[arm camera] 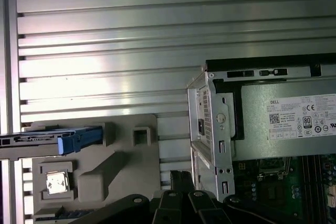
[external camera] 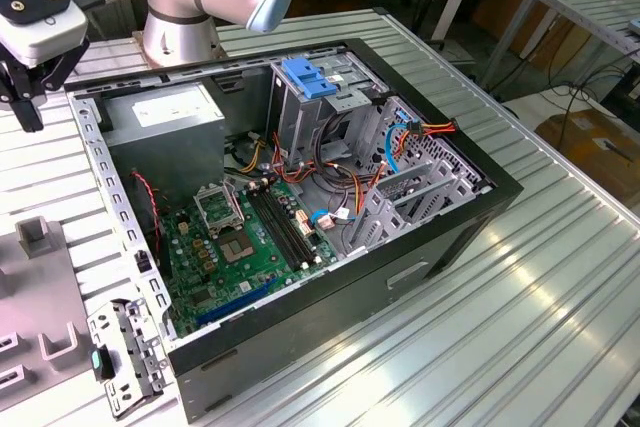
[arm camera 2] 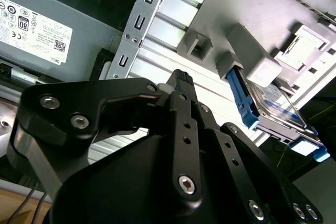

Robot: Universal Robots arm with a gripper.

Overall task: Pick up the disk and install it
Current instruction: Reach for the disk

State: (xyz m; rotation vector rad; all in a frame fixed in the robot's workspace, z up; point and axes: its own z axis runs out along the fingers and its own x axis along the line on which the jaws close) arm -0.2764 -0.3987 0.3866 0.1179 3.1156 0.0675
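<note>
the claw hangs over the desk, fingers pressed together with nothing between them. ahead of it and apart, the disk stands on edge in a grey holder, likely so its flat faces are free to pinch. beside the claw, the computer case lies open, insides facing up for fitting.

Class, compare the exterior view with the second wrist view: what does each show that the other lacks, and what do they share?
Exterior view, not the second wrist view: the green motherboard, the blue handle atop the drive cage, the arm's base. Second wrist view, not the exterior view: the disk, slotted in the grey holder, apart from the claw. Both: the claw, the holder, the power-supply box.
</note>
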